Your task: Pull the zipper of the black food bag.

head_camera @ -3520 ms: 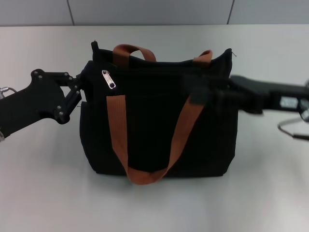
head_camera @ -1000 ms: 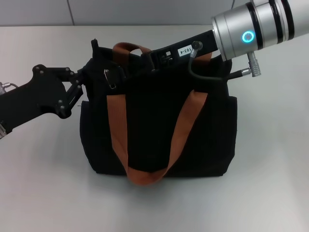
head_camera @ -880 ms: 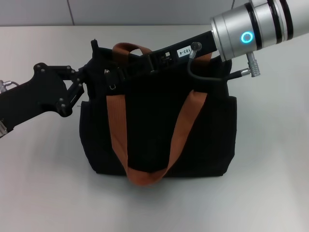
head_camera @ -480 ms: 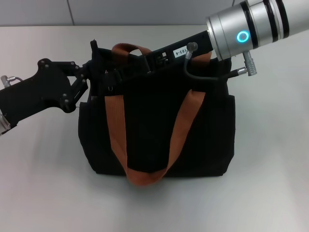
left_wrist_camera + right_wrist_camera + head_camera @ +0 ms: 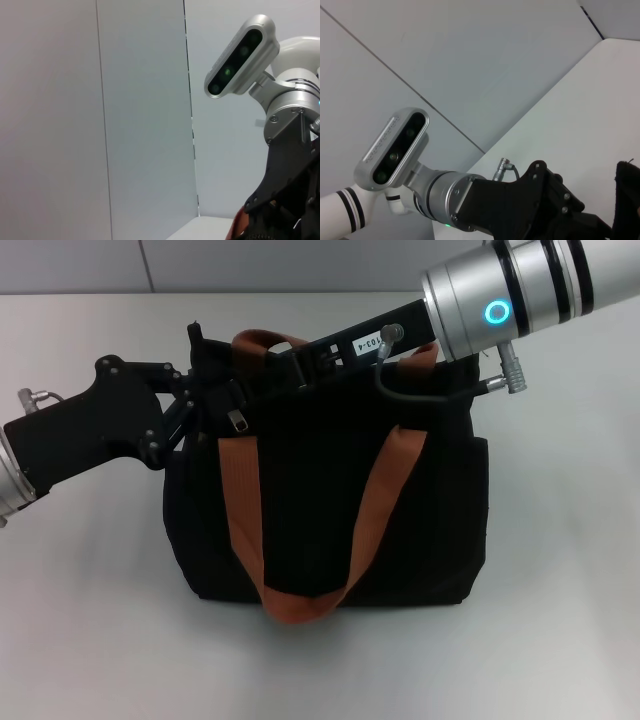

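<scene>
White table (image 5: 90,640), bare in front; grey panelled wall (image 5: 300,265) beyond. Black food bag (image 5: 330,510) stands upright mid-table, boxy, orange-brown strap handles (image 5: 245,520) looping down its front. Zipper (image 5: 238,420), small silver pull, hangs at the bag's upper left corner. Left gripper (image 5: 195,405) pressed to that corner, fingers closed on fabric. Right gripper (image 5: 250,392) reaches across the bag top, tips by the pull; grip cannot be told.
</scene>
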`<state>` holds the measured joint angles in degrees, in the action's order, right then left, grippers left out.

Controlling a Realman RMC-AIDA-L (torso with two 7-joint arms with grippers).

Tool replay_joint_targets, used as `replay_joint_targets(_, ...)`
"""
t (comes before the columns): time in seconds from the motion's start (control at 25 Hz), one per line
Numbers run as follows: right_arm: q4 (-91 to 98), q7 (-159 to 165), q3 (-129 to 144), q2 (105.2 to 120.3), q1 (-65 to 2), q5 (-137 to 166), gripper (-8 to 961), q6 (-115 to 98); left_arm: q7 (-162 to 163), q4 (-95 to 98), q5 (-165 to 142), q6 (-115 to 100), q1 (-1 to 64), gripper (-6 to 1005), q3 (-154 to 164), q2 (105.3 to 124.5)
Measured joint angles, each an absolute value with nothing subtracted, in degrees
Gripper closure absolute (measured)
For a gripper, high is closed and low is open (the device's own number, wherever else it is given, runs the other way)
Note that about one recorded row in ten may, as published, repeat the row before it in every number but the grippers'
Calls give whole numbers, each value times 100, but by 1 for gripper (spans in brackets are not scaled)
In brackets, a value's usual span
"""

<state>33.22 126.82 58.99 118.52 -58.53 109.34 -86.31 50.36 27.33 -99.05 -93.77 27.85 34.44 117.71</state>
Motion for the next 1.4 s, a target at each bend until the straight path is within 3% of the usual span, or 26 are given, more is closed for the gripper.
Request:
replay_joint_targets(0.84, 3322, 12682, 5959, 11847, -5791, 10987, 622, -8626, 5054, 2734, -9847, -9388, 2664, 980, 3384, 11744)
replay_joint_targets(1.4, 3413, 12682, 5998, 11847, -5743, 11062, 730, -8548, 5054, 2734, -9825, -9412, 2689, 980, 3375, 11764)
